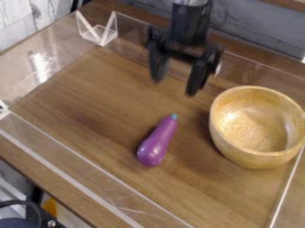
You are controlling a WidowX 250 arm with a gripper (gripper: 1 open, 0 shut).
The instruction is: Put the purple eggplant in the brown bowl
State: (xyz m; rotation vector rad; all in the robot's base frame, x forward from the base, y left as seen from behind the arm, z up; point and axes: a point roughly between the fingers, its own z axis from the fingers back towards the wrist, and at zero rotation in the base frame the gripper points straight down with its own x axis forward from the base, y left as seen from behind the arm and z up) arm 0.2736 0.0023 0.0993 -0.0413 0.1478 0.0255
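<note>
The round, light-brown wooden bowl with a thick rim (258,126) serves as the landmark, standing on the brown wood-grained tabletop (89,107). The elongated, glossy purple toy eggplant (156,142) lies on the tabletop to the left of the bowl in the view, apart from it and a little nearer the camera. Its bulbous end points toward the near side of the table, and its small grey-green cap points toward the far side, tilted slightly toward the bowl. The black robot claw (177,73) hangs beyond the eggplant, up and to the left of the bowl in the view, blurred along its arm and fingers. Its two dark fingers are spread wide, with nothing gripped between them, and neither touches the eggplant. A clear, angular plastic-looking piece (98,30) sits at the far left from the bowl, near the table's back edge.
</note>
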